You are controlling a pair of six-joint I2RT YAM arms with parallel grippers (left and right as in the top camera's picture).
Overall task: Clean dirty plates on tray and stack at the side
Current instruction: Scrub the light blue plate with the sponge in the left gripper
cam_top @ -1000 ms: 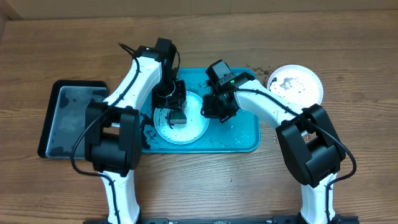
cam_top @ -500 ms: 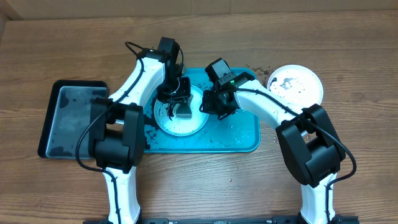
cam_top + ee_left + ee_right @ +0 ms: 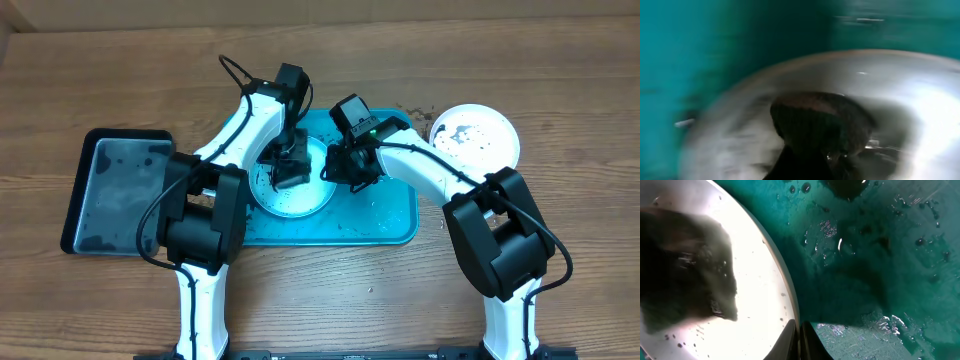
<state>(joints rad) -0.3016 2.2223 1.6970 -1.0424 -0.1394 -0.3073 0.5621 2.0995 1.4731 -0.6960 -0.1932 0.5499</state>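
Observation:
A pale mint plate [image 3: 300, 202] with dark specks lies on the teal tray [image 3: 385, 215]. My left gripper [image 3: 290, 172] is shut on a dark wet sponge [image 3: 820, 120] and presses it on the plate's middle; the left wrist view is blurred by motion. My right gripper [image 3: 799, 342] is shut on the plate's right rim [image 3: 785, 295], one finger inside and one outside. The sponge also shows in the right wrist view [image 3: 685, 275]. A white plate [image 3: 475, 135] with black smears sits on the table, right of the tray. The yellow-green plate is out of view.
A smaller black tray [image 3: 115, 190] lies left of the teal tray, its surface wet. Water drops and dark crumbs lie on the teal tray's floor [image 3: 880, 270]. Dark crumbs are scattered on the wood near the tray's far right corner [image 3: 415, 110].
My left gripper has kept the sponge near the plate's middle, and the left arm has swung right. The right gripper keeps its hold on the rim.

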